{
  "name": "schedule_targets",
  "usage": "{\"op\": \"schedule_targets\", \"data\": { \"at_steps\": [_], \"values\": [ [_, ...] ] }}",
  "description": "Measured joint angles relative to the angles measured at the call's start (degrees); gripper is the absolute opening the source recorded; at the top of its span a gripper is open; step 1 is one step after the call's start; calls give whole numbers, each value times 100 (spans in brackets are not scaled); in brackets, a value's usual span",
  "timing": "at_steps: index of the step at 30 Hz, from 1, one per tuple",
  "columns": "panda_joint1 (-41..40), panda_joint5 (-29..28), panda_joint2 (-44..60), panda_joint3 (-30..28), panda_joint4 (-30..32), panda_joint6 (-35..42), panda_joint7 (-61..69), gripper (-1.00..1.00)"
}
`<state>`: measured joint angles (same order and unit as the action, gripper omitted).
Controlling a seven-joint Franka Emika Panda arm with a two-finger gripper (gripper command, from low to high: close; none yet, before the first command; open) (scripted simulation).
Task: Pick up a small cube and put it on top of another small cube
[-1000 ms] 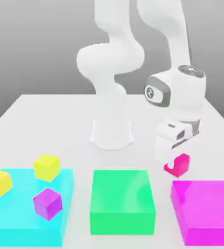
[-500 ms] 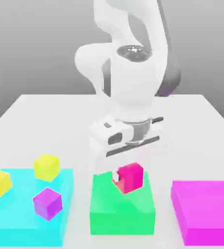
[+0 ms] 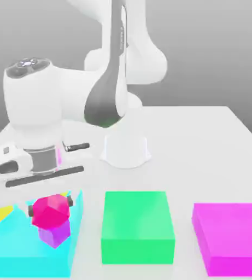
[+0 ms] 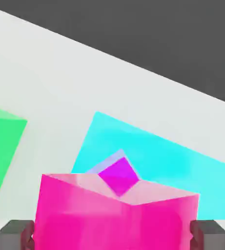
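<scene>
The hand is closed around the pink cube; the purple cube is beneath.

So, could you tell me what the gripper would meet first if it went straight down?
Probably the small purple cube, directly beneath the crimson cube at the gripper; whether those cubes already touch is unclear.
</scene>
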<state>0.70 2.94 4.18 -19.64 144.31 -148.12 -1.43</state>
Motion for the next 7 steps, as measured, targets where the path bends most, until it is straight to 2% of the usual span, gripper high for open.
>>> {"op": "schedule_targets", "data": {
  "at_steps": [3,7],
  "values": [
    [-1,-20,-22,-1,-6,20,-12,100],
    [-42,-386,-648,5,-129,730,-278,100]
  ]
}}
